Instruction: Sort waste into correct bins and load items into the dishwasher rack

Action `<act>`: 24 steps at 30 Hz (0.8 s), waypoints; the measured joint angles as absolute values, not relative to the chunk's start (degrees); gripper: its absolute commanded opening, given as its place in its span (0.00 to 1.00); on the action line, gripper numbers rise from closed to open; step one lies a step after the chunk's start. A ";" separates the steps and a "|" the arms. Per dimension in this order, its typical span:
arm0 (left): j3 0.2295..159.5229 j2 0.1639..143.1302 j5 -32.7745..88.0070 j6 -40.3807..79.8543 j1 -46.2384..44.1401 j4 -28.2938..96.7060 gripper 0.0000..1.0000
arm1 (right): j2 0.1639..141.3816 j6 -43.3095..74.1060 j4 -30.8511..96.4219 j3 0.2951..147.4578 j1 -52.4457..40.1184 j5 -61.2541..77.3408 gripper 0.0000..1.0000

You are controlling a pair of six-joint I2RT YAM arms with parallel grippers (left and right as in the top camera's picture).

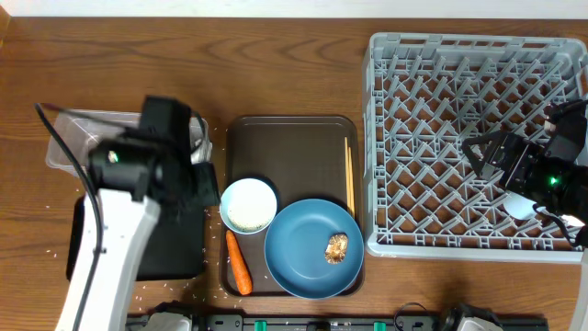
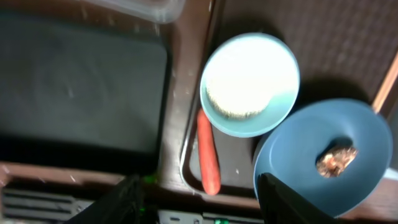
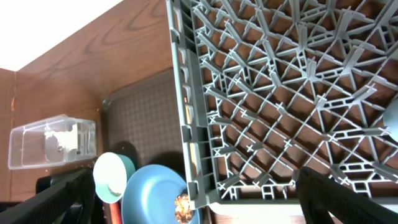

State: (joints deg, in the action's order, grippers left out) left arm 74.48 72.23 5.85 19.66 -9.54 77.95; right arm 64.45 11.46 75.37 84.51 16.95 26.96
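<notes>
A blue plate [image 1: 308, 248] with a brown food lump [image 1: 336, 247] lies on the brown tray [image 1: 285, 147]. Beside it are a light blue bowl [image 1: 248, 204] holding rice, an orange carrot [image 1: 239, 262] and chopsticks [image 1: 349, 175]. My left gripper [image 1: 204, 184] hangs open above the black tray [image 1: 175, 248]; in its wrist view the carrot [image 2: 209, 152] lies between and beyond the fingers of the left gripper [image 2: 199, 186], untouched. My right gripper [image 1: 475, 152] is open and empty above the grey rack [image 1: 459, 110]. In its wrist view the right gripper [image 3: 196, 180] frames the rack [image 3: 280, 81] corner.
The clear tub [image 1: 92, 129] stands behind the black tray, partly under my left arm, with something white inside [image 3: 62, 140]. Loose white grains dot the table around the black tray. A pale object [image 1: 519, 204] sits in the rack under my right arm.
</notes>
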 measured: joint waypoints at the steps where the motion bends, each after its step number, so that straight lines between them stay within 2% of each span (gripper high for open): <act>1: 71.35 70.39 5.85 21.28 -10.50 77.52 0.60 | 64.47 11.46 75.29 84.49 16.95 26.96 0.96; 12: 41.89 55.53 11.16 39.16 -24.03 62.74 0.58 | 64.47 11.46 74.11 84.27 16.95 26.98 0.96; 18: 32.56 57.08 12.14 43.68 -25.56 55.75 0.58 | 64.47 11.46 74.06 84.25 16.95 26.98 0.96; 24: 30.61 62.15 12.73 45.01 -25.61 49.63 0.58 | 64.47 11.46 74.06 84.25 16.95 26.98 0.96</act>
